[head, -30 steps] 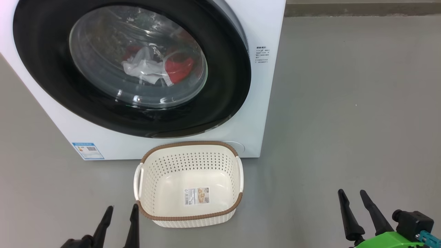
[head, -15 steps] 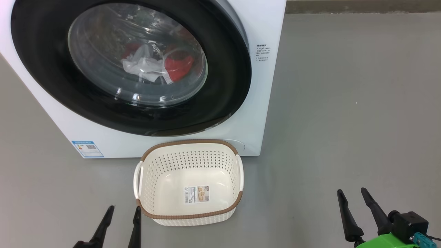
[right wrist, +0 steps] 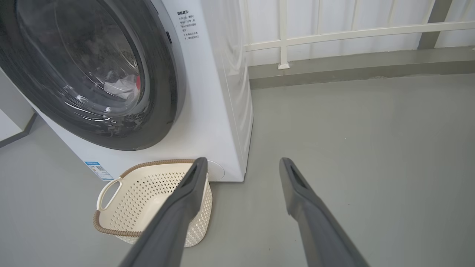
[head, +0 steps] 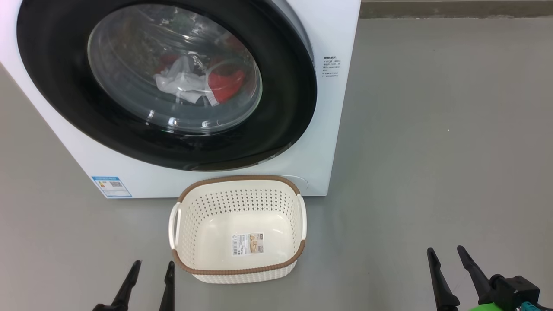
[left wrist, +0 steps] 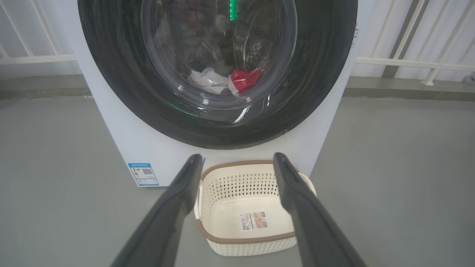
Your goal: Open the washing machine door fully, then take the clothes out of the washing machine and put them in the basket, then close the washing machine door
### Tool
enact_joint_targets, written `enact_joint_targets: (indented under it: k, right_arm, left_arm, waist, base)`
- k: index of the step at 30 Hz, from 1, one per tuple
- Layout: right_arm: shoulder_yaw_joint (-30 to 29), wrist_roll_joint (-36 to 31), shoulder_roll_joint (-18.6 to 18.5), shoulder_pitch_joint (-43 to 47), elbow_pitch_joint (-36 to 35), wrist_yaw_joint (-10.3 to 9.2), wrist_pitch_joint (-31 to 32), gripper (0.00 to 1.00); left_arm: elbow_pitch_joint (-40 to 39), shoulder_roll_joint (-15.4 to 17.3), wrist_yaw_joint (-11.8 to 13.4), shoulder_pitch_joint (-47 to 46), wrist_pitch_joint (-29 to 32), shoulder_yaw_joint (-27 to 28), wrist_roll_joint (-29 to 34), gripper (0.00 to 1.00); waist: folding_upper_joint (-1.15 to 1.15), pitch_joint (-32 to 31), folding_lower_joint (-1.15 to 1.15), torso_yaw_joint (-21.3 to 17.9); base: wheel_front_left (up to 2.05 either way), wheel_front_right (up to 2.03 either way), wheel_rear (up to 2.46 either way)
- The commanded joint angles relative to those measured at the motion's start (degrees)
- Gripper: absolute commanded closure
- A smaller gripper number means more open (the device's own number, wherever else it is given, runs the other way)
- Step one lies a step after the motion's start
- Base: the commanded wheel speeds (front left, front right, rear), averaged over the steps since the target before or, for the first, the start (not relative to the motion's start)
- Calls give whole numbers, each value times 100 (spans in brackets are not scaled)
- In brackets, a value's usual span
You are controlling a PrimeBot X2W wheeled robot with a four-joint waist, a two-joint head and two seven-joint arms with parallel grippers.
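Note:
The white washing machine (head: 328, 142) stands on the grey floor, its black-rimmed round door (head: 285, 129) shut flat against the front. Through the glass I see the clothes (head: 198, 84), a red garment beside white cloth, lying in the drum; the same clothes (left wrist: 226, 79) show in the left wrist view. The cream perforated basket (head: 237, 272) with a brown rim sits empty on the floor just in front of the machine. My left gripper (head: 153, 264) is open, low and left of the basket. My right gripper (head: 446, 250) is open, well right of the basket.
Open grey floor (head: 432, 151) stretches to the right of the machine. A white railing (right wrist: 352, 35) and a low grey curb run along the back wall behind it. A blue label (head: 111, 186) sits on the machine's lower left front.
Both grippers have sunk slightly lower in the head view, the right one most. The view itself has shifted a little. Door, clothes and basket are unchanged.

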Motion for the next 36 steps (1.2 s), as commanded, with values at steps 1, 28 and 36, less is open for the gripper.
enact_joint_targets:
  k: [1,28,36]
  right_arm:
    - [126,6,-44,-81,-130,-4,-69,0]
    - [637,3820,-9,-2975,-798,-4,-69,100]
    - [1145,5275,-479,-4002,-652,-4,-68,100]
  left_arm:
    - [-115,60,-35,-114,-71,206,2,0]
    - [-269,60,-24,-817,-71,-178,-266,0]
    - [-248,60,-1,-1088,-71,-404,-484,0]
  waist:
    - [0,5,0,9]
    - [0,1153,0,787]
    - [0,1628,0,1165]
  base:
    - [0,0,0]
    - [0,0,0]
    - [0,0,0]
